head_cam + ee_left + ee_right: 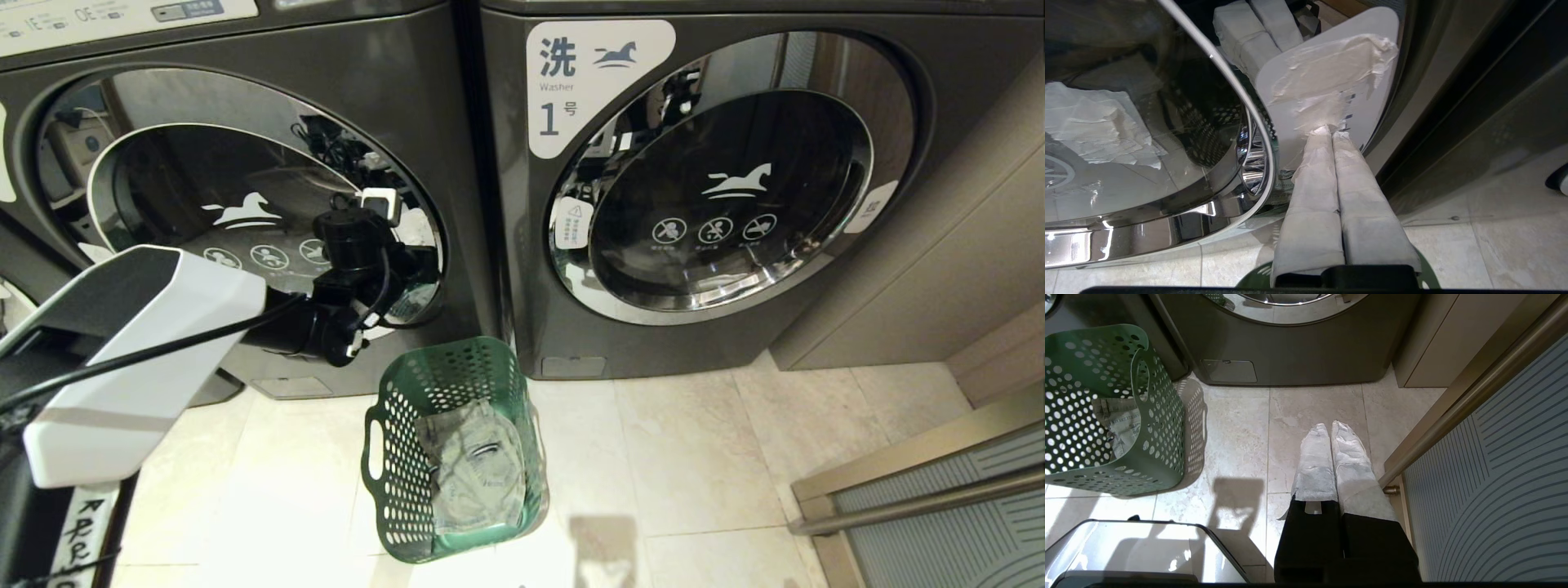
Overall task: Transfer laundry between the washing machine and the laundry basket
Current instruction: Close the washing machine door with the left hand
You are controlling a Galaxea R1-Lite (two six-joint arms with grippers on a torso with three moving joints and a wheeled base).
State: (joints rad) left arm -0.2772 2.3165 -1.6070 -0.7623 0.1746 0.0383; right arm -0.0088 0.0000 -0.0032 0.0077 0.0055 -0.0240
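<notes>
Two dark grey front-loaders stand side by side on a pale tiled floor [694, 457], and the washing machine [245, 204] on the robot's left has its chrome-ringed glass door shut, a white horse logo showing on the glass. Its neighbour, the machine tagged "1 Washer" [735, 204], is also closed. Between the two, just in front of their bases, sits the laundry basket [457, 367], green and perforated, with the laundry [478, 474] lying crumpled on its floor (the stitched seams of the pale grey-green cloth show through the open top in the right wrist view too). The left gripper [1330, 130] is raised in front of the lower right part of the washing machine's door, its cloth-wrapped fingers [1314, 179] pressed flat together with nothing between them; their tips sit at a white tag [1331, 73] with torn tape on it at the door's rim, though whether they actually touch it cannot be told. In the head view the left arm reaches in from the lower left, its black wrist in front of the door glass and above the basket's far end. The right gripper [1330, 425] hangs low over bare tile in front of the machine tagged "1 Washer", well apart from the basket, its two wrapped fingers closed against each other and empty. A metal door rail [1474, 396] runs beside it.
</notes>
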